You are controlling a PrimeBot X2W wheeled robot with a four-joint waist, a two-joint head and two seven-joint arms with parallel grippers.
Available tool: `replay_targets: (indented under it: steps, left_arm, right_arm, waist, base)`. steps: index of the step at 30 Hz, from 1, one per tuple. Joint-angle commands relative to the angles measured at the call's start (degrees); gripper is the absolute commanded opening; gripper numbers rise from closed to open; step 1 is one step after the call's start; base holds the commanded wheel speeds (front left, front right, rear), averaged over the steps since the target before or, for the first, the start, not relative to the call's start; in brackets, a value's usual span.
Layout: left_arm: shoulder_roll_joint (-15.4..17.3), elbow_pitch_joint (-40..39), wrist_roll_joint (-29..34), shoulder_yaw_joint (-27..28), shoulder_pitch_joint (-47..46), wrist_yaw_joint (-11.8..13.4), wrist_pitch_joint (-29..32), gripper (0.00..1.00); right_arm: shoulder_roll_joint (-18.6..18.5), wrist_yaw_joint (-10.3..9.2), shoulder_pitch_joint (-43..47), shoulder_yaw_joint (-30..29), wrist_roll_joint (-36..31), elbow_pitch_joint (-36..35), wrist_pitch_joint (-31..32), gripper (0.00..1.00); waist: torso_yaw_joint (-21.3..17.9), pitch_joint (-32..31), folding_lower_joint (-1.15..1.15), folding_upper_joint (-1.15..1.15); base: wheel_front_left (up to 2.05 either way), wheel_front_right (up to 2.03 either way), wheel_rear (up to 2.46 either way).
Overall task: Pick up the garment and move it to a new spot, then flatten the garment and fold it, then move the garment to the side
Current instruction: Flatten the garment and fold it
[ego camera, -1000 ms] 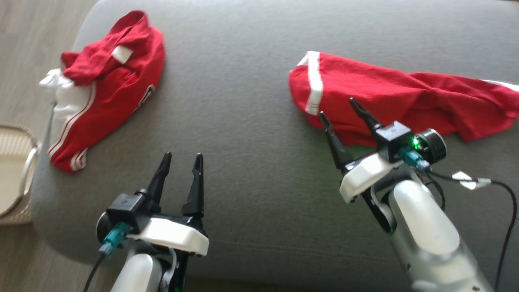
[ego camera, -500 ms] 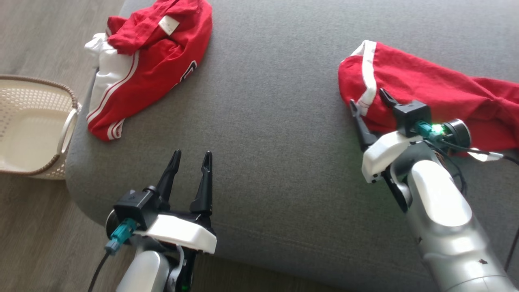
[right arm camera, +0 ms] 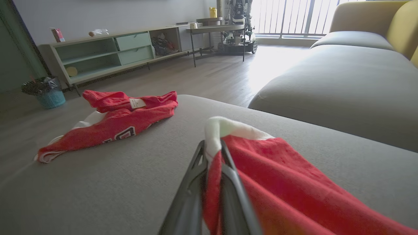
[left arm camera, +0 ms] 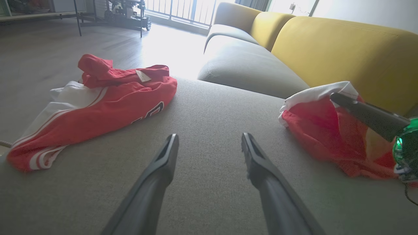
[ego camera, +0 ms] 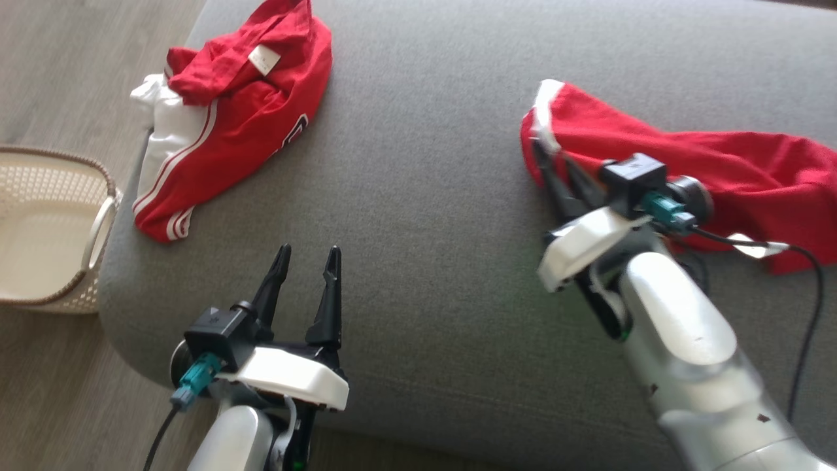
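Item: garment [ego camera: 686, 157], red, white-trimmed, crumpled on sofa seat [ego camera: 425, 196], right side. Right pincer [right arm camera: 213, 145] clamped on its trimmed edge; left pincer [ego camera: 309, 250] agape (idle). Advice: lift high, slowly, avoiding dragging.

We are in a home's living room: we see a sofa [left arm camera: 326, 49] with yellow backrests and grey seat cushions [right arm camera: 343, 75], a wood-plank floor [right arm camera: 209, 78], a low sideboard [right arm camera: 107, 55] with mint drawers, a blue wastebasket [right arm camera: 49, 98], a cream laundry basket [ego camera: 49, 190] and a railed balcony window [right arm camera: 294, 16]
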Motion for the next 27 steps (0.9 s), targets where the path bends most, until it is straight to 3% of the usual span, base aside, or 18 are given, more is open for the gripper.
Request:
replay_targets:
  steps: [1,8,16,21,23,27]
  left_arm:
    - [0.13,-1.65,0.33,1.85,-1.39,0.12,-0.70,1.00]
    - [0.13,-1.28,0.69,2.04,-0.09,0.11,-0.70,1.00]
    - [0.13,-0.98,1.46,3.09,2.05,0.04,-0.70,1.00]
    - [0.13,-1.07,2.28,3.99,3.33,-0.02,-0.70,1.00]
    - [0.13,-1.33,2.42,4.30,3.55,-0.01,-0.70,1.00]
    - [0.13,-1.78,2.49,4.14,3.34,-0.16,-0.70,1.00]
  right_arm:
    - [0.96,-0.01,-2.76,2.33,1.67,-3.08,-0.68,0.00]
    - [0.96,-0.01,-4.18,9.16,17.76,-13.14,2.08,0.00]
    - [0.96,-0.01,-7.29,6.40,26.24,-23.83,3.67,0.00]
    - [0.96,-0.01,-6.74,5.43,35.27,-31.13,5.56,0.00]
    - [0.96,-0.01,-6.96,3.72,36.45,-31.10,6.47,0.00]
    - [0.96,-0.01,-7.71,-2.26,36.17,-24.59,8.08,0.00]
  waist:
    - [-0.52,-0.84,0.00,0.00]
    - [-0.94,-3.49,0.00,0.00]
    - [-0.96,-6.26,0.00,0.00]
    - [-1.67,-7.83,0.00,0.00]
    - [-2.03,-7.87,0.00,0.00]
    - [-2.32,-6.98,0.00,0.00]
  base:
    - [0.00,0.00,0.00]
    - [0.00,0.00,0.00]
    - [0.00,0.00,0.00]
    - [0.00,0.00,0.00]
    - [0.00,0.00,0.00]
    - [0.00,0.00,0.00]
